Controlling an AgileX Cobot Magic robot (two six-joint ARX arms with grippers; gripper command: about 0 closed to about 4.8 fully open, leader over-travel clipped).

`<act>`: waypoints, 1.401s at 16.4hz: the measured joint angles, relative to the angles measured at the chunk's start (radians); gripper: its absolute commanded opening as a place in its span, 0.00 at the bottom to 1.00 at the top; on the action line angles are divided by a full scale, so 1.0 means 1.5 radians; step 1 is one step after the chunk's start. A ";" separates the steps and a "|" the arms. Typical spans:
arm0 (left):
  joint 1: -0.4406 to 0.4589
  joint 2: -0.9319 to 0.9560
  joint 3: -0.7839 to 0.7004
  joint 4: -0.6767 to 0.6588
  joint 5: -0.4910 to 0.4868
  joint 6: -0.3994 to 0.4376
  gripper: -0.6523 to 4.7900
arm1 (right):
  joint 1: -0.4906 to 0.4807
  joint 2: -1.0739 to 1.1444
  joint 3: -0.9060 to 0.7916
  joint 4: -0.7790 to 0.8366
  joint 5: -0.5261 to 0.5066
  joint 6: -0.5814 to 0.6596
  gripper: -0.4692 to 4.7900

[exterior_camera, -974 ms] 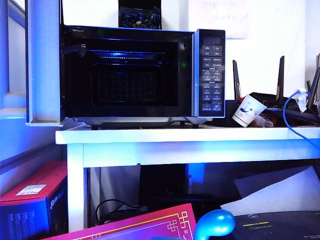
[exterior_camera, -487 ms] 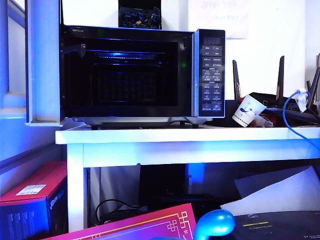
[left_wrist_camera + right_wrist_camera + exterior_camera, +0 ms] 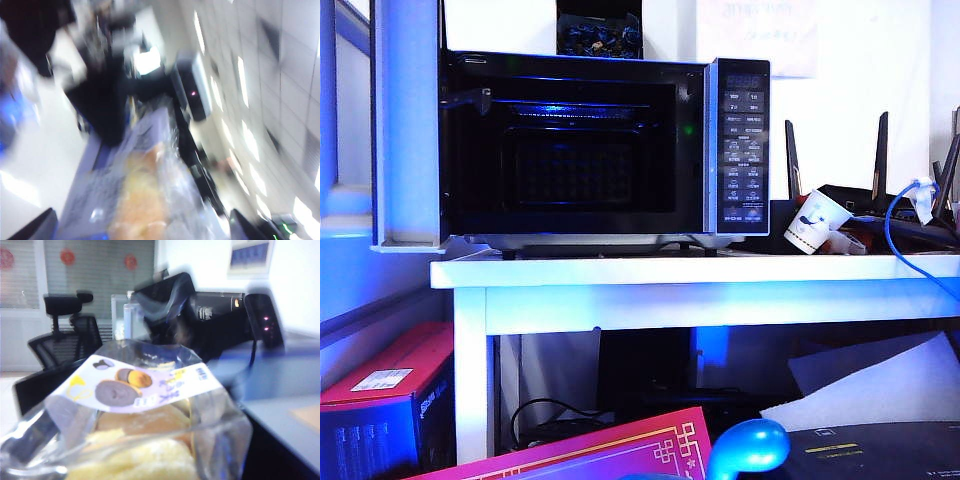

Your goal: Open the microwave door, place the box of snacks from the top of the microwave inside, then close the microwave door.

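Observation:
The microwave stands on the white table with its dark cavity showing. The microwave door is swung wide out to the left and seen edge-on. Neither arm shows in the exterior view. In the right wrist view the box of snacks, clear plastic with a printed label, fills the space at my right gripper, held up in the air; its fingers are hidden behind the box. The blurred left wrist view has the same box lying between the spread fingertips of my left gripper, which stands open.
A dark box of blue-wrapped pieces sits on top of the microwave. On the white table, right of the button panel, are a tipped paper cup, a router's antennas and a blue cable. An office chair stands behind.

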 measured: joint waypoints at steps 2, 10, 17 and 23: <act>0.019 -0.002 0.001 0.009 -0.035 0.038 1.00 | -0.012 0.000 -0.001 -0.006 -0.006 0.002 0.63; 0.018 -0.007 0.000 0.009 -0.113 0.191 0.90 | -0.016 0.006 -0.001 -0.008 0.009 0.002 0.63; 0.080 -0.013 0.004 0.107 -0.117 0.239 0.11 | 0.013 0.078 -0.001 -0.013 0.081 0.002 0.63; 0.133 -0.021 0.004 0.139 -0.183 0.276 0.11 | 0.097 0.144 -0.001 -0.013 0.131 -0.024 0.63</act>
